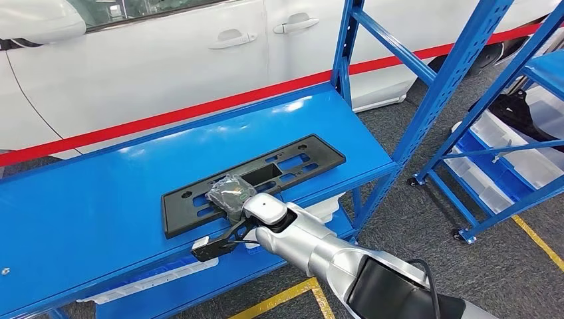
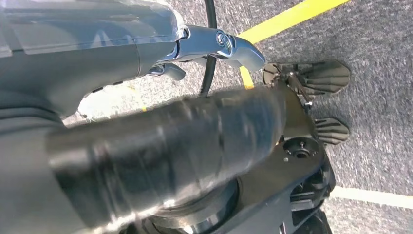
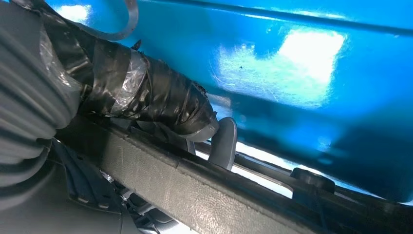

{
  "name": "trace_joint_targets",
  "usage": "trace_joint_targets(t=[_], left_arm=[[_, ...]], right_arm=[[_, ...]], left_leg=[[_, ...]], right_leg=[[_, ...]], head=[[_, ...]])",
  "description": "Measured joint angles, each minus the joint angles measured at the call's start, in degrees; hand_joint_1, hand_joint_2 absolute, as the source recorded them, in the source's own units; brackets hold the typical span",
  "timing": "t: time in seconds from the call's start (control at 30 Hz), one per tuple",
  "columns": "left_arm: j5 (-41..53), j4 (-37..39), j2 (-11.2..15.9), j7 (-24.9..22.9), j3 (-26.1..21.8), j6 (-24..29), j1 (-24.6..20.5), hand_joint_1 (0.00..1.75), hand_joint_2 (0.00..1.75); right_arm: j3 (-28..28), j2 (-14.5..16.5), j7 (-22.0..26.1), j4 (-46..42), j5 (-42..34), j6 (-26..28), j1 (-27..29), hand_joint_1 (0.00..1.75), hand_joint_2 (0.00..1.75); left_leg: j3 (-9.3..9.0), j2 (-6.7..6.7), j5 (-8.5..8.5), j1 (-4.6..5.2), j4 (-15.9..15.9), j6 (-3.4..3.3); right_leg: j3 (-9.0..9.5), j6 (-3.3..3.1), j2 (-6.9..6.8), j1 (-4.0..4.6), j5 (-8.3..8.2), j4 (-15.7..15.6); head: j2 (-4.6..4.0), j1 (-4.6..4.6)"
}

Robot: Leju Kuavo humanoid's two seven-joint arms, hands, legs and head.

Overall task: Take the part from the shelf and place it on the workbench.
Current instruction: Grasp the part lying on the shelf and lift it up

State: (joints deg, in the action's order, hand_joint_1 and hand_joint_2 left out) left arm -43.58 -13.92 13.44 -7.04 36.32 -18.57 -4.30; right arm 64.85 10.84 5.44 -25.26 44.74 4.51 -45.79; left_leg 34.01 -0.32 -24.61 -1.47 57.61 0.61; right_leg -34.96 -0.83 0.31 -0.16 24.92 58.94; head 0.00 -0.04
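Observation:
The part (image 1: 266,174) is a long black plate frame with cut-outs, lying flat on the blue shelf (image 1: 100,199). My right hand (image 1: 231,193), wrapped in tape and clear film, sits on its near long edge left of the middle. In the right wrist view the taped thumb (image 3: 146,97) presses on top of the part's edge (image 3: 195,190) and a grey finger (image 3: 224,144) curls around it, so the hand grips the part. My left hand (image 2: 170,146) hangs over the grey floor, thumb and fingers apart, holding nothing.
A white car (image 1: 166,60) with a red stripe stands behind the shelf. Blue uprights (image 1: 346,46) rise at the shelf's right end. A second blue rack (image 1: 505,159) with white bins stands to the right. White bins (image 1: 153,279) sit on the lower shelf. A yellow line (image 1: 286,296) marks the carpet.

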Motion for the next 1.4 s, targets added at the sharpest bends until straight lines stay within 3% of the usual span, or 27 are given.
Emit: trace_joint_targets(t=[0.03,0.2,0.33,0.63,0.73,0.77,0.8,0.87,0.93,0.97,1.07,1.13,1.2,1.27,1.33,1.4], left_arm=[[-0.4,0.0,0.0,0.0,-0.3,-0.5,0.0,0.0,1.75],[-1.6,0.0,0.0,0.3,-1.9,-2.2,0.3,0.0,1.75],[-0.1,0.0,0.0,2.1,-2.4,1.3,0.5,0.0,1.75],[1.9,0.4,-0.1,3.0,-2.6,2.4,1.2,0.0,1.75],[2.6,0.9,-0.1,3.6,-2.6,2.5,1.5,0.0,1.75],[2.8,1.0,-0.1,3.9,-2.6,2.4,1.6,0.0,1.75],[3.1,1.0,-0.2,4.1,-2.6,2.4,1.6,0.0,1.75],[3.5,1.2,-0.3,4.3,-2.6,2.3,1.7,0.0,1.75],[3.9,1.3,-0.4,4.6,-2.6,2.4,1.9,0.0,1.75],[4.1,1.4,-0.5,4.7,-2.6,2.4,2.0,0.0,1.75],[4.4,1.5,-0.7,5.0,-2.6,2.4,2.0,0.0,1.75],[4.5,1.6,-0.6,5.1,-2.6,2.5,2.1,0.0,1.75],[4.5,1.8,-0.6,5.2,-2.6,2.4,2.2,0.0,1.75],[4.6,1.9,-0.7,5.2,-2.6,2.4,2.3,0.0,1.75],[4.6,2.0,-0.7,5.2,-2.6,2.4,2.3,0.0,1.75],[4.7,2.0,-0.7,5.2,-2.6,2.4,2.3,0.0,1.75]], right_arm=[[0.0,0.0,0.1,0.0,0.1,-0.2,0.0,1.75,1.75],[-0.5,0.0,1.4,0.0,0.2,-0.2,0.0,1.75,1.75],[-1.4,-0.2,3.7,-0.7,-0.6,1.9,0.1,1.75,1.75],[-5.8,-2.2,9.1,-10.0,-4.6,4.2,0.5,1.75,1.75],[-8.5,-3.5,9.5,-19.2,-4.9,4.7,1.1,1.75,1.75],[-9.4,-4.1,9.5,-22.5,-4.8,4.8,1.3,1.75,1.75],[-10.3,-4.7,9.4,-25.7,-4.5,4.9,1.5,1.75,1.75],[-11.7,-6.1,9.6,-31.1,-3.7,5.5,2.1,1.75,1.75],[-12.2,-7.6,10.0,-35.4,-1.9,6.5,3.2,1.75,1.75],[-12.3,-8.3,10.3,-37.2,-0.6,7.3,3.7,1.75,1.75],[-12.3,-9.8,10.8,-41.3,2.7,9.8,4.5,1.75,1.75],[-12.4,-10.4,11.0,-43.3,3.4,10.6,4.8,1.75,1.75],[-12.4,-10.8,11.1,-44.5,3.5,10.8,5.1,1.75,1.75],[-12.4,-10.9,11.2,-45.5,3.6,10.8,5.3,1.75,1.75],[-12.4,-11.1,11.3,-46.1,4.0,11.1,5.4,1.75,1.75],[-12.3,-11.2,11.7,-46.6,5.3,12.1,5.6,1.75,1.75]], left_leg=[[0.0,0.0,0.0,0.0,0.0,0.0],[-0.01,0.01,0.0,0.0,0.0,0.0],[-0.01,0.03,0.0,0.0,0.0,0.0],[0.07,0.07,-0.02,0.03,0.1,-0.15],[-0.39,0.21,0.95,-0.21,-1.1,-1.06],[-0.7,0.33,1.58,-0.48,-2.1,-1.31],[-0.93,0.47,2.11,-0.77,-2.9,-1.42],[-0.85,0.57,2.5,-1.09,-3.3,-1.55],[-0.44,0.6,2.52,-1.49,-2.9,-1.29],[-0.15,0.61,2.47,-1.83,-2.6,-0.97],[1.07,0.52,1.93,-2.87,-0.7,0.84],[1.75,0.35,1.82,-2.91,0.3,2.04],[1.96,0.24,2.35,-2.98,0.1,2.99],[2.61,0.37,1.24,-3.23,0.8,3.29],[4.79,0.52,-3.35,-2.99,6.3,2.69],[7.43,0.54,-8.39,-2.23,14.5,2.0]], right_leg=[[0.0,0.0,0.0,0.0,0.0,0.0],[0.0,0.0,0.0,0.0,0.0,0.0],[-0.01,0.0,0.02,0.0,-0.01,0.0],[-0.06,0.09,0.05,-0.09,-0.14,-0.1],[0.17,0.79,0.07,-0.1,-0.4,-0.8],[-0.02,1.03,0.06,-0.03,0.34,-0.3],[-0.67,1.29,0.04,-0.04,1.78,1.4],[-3.35,1.93,0.0,-0.6,5.69,7.9],[-5.41,2.79,-0.03,-1.39,7.55,13.1],[-5.08,3.29,-0.07,-1.83,6.93,12.9],[-0.04,4.88,0.02,-2.88,2.7,3.4],[0.88,4.26,0.51,-2.81,2.0,1.0],[0.06,2.62,0.72,-2.5,1.65,1.8],[-0.68,1.24,0.58,-2.31,0.92,1.8],[-1.63,0.01,0.44,-1.99,0.0,1.7],[-2.82,-0.66,0.37,-1.23,-0.88,1.7]], head=[[0.0,0.0],[0.0,0.0],[0.0,0.0],[0.0,-0.01],[0.0,-0.01],[0.0,0.01],[0.0,0.01],[0.0,0.02],[0.0,0.01],[0.0,0.01],[0.0,0.06],[0.0,0.1],[0.0,0.1],[0.0,0.1],[0.0,0.09],[0.0,0.09]])
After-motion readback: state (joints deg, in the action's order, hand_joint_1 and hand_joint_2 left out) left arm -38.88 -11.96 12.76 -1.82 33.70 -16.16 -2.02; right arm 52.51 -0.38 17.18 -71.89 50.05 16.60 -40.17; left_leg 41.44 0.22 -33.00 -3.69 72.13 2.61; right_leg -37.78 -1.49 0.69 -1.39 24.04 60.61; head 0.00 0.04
